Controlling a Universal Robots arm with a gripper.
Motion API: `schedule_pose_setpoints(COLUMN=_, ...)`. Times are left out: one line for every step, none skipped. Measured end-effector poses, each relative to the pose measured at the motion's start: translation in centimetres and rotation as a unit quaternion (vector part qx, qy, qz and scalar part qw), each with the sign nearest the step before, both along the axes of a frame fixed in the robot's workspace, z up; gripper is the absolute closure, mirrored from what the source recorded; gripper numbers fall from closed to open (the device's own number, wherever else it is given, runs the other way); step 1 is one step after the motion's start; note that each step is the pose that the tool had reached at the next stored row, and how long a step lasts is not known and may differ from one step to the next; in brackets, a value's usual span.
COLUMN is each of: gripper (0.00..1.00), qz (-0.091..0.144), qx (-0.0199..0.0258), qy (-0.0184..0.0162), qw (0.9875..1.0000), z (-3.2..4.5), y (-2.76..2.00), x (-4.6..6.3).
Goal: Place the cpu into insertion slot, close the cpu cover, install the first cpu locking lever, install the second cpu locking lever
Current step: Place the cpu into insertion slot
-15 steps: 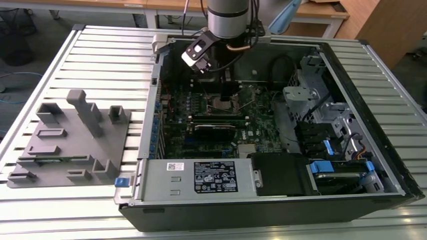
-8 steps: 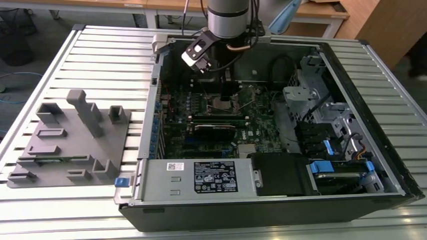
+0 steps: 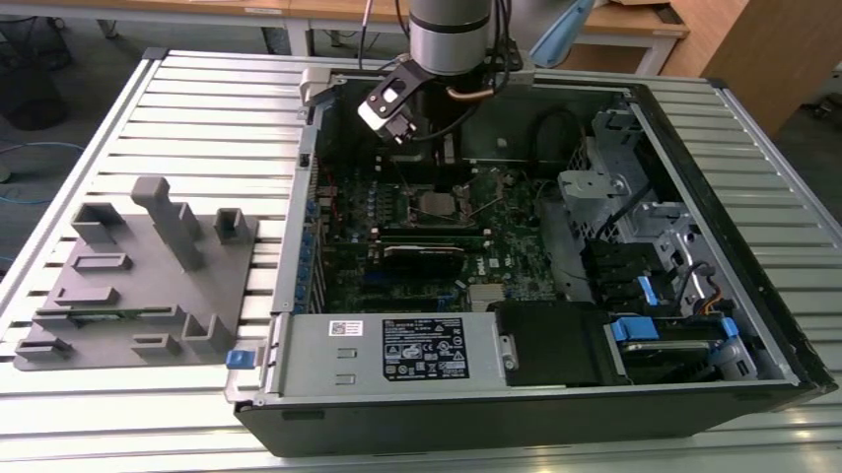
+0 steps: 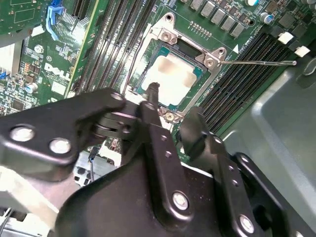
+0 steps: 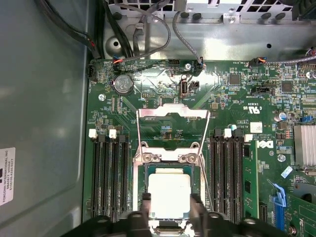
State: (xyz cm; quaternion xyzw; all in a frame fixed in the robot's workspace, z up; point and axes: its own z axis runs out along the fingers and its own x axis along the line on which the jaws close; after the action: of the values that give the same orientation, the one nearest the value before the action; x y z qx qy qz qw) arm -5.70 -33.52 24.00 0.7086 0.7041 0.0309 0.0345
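Note:
The cpu (image 5: 169,194) lies flat in the insertion slot (image 5: 139,190) on the green board, its pale metal top up; it is also in the second wrist view (image 4: 173,76) and the exterior view (image 3: 439,205). My gripper (image 5: 170,200) hangs just above it, open, with one black fingertip (image 5: 146,198) on each side and nothing held. The second wrist view shows the gripper (image 4: 173,103) raised off the chip. The cpu cover (image 5: 173,114) stands swung open behind the socket. Two thin wire locking levers (image 5: 205,163) (image 4: 256,62) stick out unlatched.
Black memory slots (image 5: 108,177) flank the socket on both sides. Cables (image 5: 143,29) run along the case wall. In the exterior view, the power supply box (image 3: 394,350) sits at the case front, a drive cage (image 3: 618,187) to the right, and a grey fixture block (image 3: 132,276) on the slatted table.

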Motion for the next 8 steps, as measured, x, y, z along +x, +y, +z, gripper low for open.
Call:
schedule_pose_setpoints(gripper=0.58, qz=0.000, qx=0.0000, qy=0.0000, qw=1.0000, z=0.00, y=0.00, x=0.00)
schedule_pose_setpoints(gripper=0.64, qz=0.000, qx=0.0000, qy=0.0000, qw=1.0000, z=0.01, y=0.00, x=0.00)
schedule_pose_setpoints(gripper=0.70, qz=0.000, qx=0.0000, qy=0.0000, qw=1.0000, z=0.01, y=0.00, x=0.00)
schedule_pose_setpoints(gripper=0.70, qz=0.000, qx=0.0000, qy=0.0000, qw=1.0000, z=0.02, y=0.00, x=0.00)
schedule_pose_setpoints(gripper=0.76, qz=0.000, qx=0.0000, qy=0.0000, qw=1.0000, z=0.02, y=0.00, x=0.00)
schedule_pose_setpoints(gripper=0.82, qz=0.000, qx=0.0000, qy=0.0000, qw=1.0000, z=0.02, y=0.00, x=0.00)
schedule_pose_setpoints(gripper=0.82, qz=0.000, qx=0.0000, qy=0.0000, qw=1.0000, z=0.03, y=0.00, x=0.00)
schedule_pose_setpoints(gripper=0.88, qz=0.000, qx=0.0000, qy=0.0000, qw=1.0000, z=0.03, y=0.00, x=0.00)
